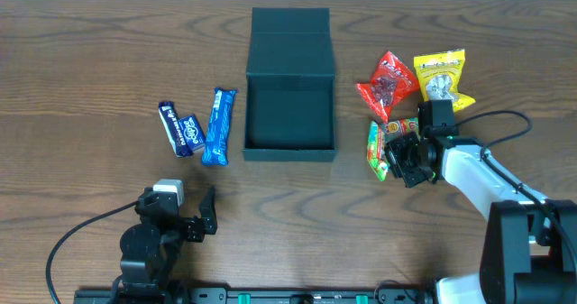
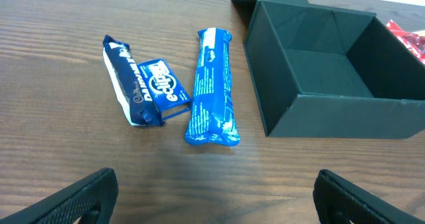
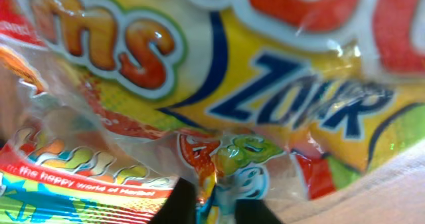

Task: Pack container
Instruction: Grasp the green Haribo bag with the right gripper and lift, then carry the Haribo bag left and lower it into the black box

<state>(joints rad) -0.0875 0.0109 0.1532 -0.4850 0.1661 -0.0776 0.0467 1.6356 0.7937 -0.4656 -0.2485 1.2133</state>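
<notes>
Box (image 1: 288,154) sits at mid-surface, flap thrown back toward the far edge, cavity bare. Judge it light and fairly stiff, matte enough not to slip, though the thin walls would likely dent under a hard pinch. If you must shift it, take one wall over its rim near a corner, or push low on a side, and leave the flap's hinge alone. Just right of it lies the gummy bag (image 1: 377,149), soft, crinkly and slick. Your right pincer (image 1: 403,153) is at that bag's right edge; its fingers stand narrow with film between them, apparently pinching it. Your left pincer (image 2: 216,203) hangs wide, holding nothing, near the blue bars (image 2: 211,88) left of the box. Overhead gives you the whole layout, including the red bag (image 1: 388,86) and yellow bag (image 1: 442,78) beyond the gummies. Left wrist alone shows the box's inner walls and floor at a slant. Right wrist shows only print and film, no box.
</notes>
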